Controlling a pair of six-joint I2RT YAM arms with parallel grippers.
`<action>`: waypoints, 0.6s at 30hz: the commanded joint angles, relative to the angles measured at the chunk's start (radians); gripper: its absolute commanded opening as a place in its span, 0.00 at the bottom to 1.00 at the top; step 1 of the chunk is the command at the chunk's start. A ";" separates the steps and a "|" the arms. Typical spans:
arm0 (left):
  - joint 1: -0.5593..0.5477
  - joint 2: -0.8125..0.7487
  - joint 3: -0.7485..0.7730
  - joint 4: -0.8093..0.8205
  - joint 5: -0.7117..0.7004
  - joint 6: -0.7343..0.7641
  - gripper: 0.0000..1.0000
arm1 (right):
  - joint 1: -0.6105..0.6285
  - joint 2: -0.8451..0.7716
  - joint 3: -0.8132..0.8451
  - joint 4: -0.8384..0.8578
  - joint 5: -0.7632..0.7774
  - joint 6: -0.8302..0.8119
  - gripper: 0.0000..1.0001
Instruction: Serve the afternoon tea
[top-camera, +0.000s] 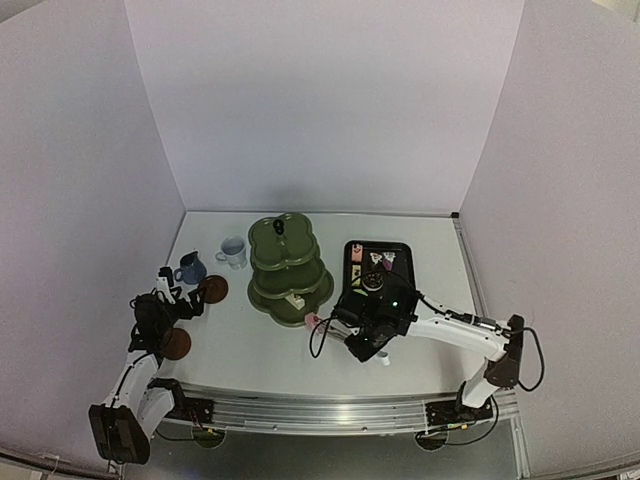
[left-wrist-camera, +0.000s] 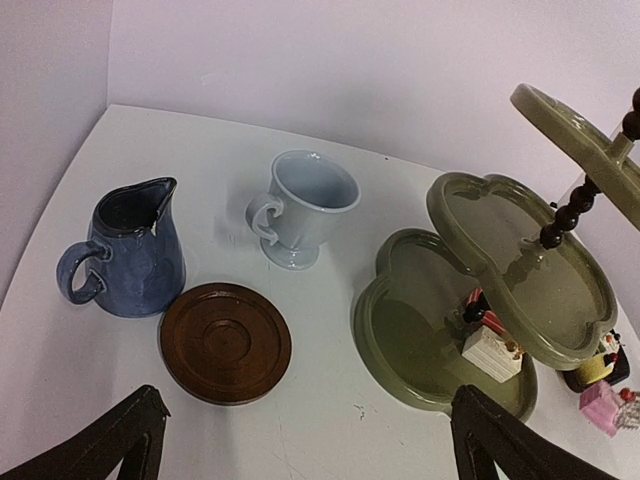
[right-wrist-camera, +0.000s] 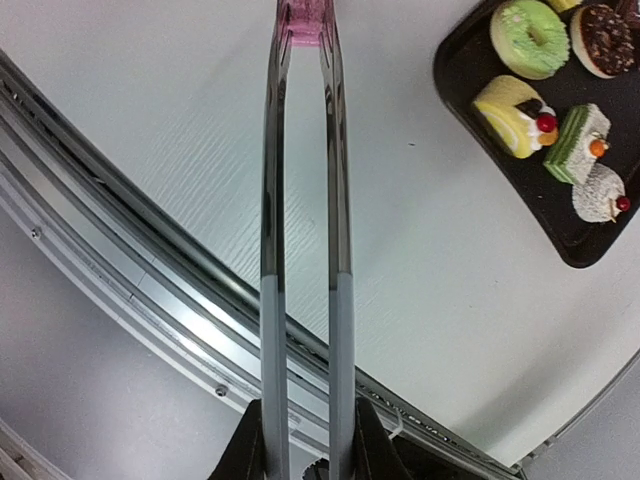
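1. Two slim shiny blades of the metal tongs (right-wrist-camera: 300, 250), clamped tight in the right claw (right-wrist-camera: 308, 455), pinch a pink square cake (right-wrist-camera: 305, 22) just beside the glossy dark green scalloped three-tier stand (top-camera: 288, 265).
2. Left claw (left-wrist-camera: 305, 445) gapes wide and empty, facing a round brown ridged saucer (left-wrist-camera: 225, 343).

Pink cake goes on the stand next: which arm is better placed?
Right. The right gripper is shut on the tongs, which pinch the pink cake close to the stand. The left gripper hangs open by the blue jug.
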 joint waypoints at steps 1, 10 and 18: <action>0.006 -0.019 0.000 0.033 -0.007 0.017 1.00 | 0.024 0.083 0.080 0.101 -0.049 -0.023 0.00; 0.005 -0.023 -0.004 0.038 -0.004 0.020 1.00 | 0.024 0.273 0.226 0.260 0.069 -0.102 0.00; 0.005 -0.022 -0.002 0.034 -0.005 0.023 1.00 | 0.021 0.421 0.360 0.264 0.189 -0.115 0.00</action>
